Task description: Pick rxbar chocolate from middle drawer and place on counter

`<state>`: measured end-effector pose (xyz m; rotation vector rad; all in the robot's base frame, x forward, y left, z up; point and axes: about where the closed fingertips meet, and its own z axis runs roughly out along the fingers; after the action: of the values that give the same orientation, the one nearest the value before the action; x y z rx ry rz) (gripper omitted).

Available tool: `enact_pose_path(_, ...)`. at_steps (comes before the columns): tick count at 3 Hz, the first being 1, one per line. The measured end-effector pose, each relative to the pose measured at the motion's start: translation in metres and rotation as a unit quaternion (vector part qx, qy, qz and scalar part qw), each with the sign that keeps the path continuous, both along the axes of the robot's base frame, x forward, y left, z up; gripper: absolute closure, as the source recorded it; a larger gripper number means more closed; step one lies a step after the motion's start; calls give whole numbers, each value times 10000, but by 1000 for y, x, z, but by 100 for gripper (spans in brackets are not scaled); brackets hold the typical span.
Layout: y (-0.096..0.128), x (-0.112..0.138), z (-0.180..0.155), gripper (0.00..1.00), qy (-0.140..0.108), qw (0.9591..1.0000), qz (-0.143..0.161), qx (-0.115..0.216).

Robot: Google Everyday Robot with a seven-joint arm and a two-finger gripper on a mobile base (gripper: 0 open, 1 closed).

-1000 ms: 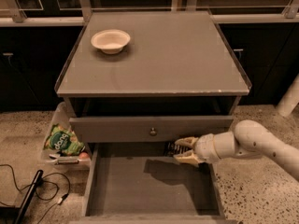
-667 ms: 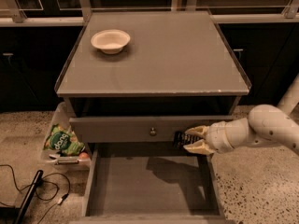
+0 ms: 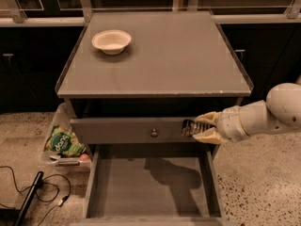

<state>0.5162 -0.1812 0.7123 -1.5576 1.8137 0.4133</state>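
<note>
Step in hand: carry phase, as I judge it. My pincer (image 3: pixel 196 128) is clamped on the rxbar chocolate (image 3: pixel 189 127), a small flat black wrapper with pale print lines, held between my two tan fingers (image 3: pixel 209 118).

Position: the pincer and bar hang above the right side of the middle drawer (image 3: pixel 122 187), a wide shallow grey wooden box pulled open, its floor bare apart from my arm's shadow. The bar sits level with the grey drawer front (image 3: pixel 117 130) above it, just right of the small round metal knob (image 3: pixel 154 133).

Next move, estimate: raise the bar past the front lip of the counter (image 3: pixel 178 60), the large flat grey cabinet top, move in over it and set down. The cream round bowl (image 3: pixel 111 41) stands at the counter's far left; the near right area looks free.

Writing: the bar's white lines are not legible. The green snack bag (image 3: pixel 65 142), in a clear bin on the floor at left, carries white lettering I cannot read with confidence.
</note>
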Motion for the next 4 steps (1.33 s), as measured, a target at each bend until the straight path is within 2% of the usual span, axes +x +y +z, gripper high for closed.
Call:
enact_pose_path(1, 3, -3, 10, 100, -82, 10000, 27, -38)
enact_pose_path(2, 13, -1, 62, 100, -534, 9979, 288, -241)
enact_pose_path(3, 23, 10, 131, 100, -1144, 9905, 637, -433)
enact_pose_path(4, 24, 37, 188, 100, -1532, 9834, 867, -432)
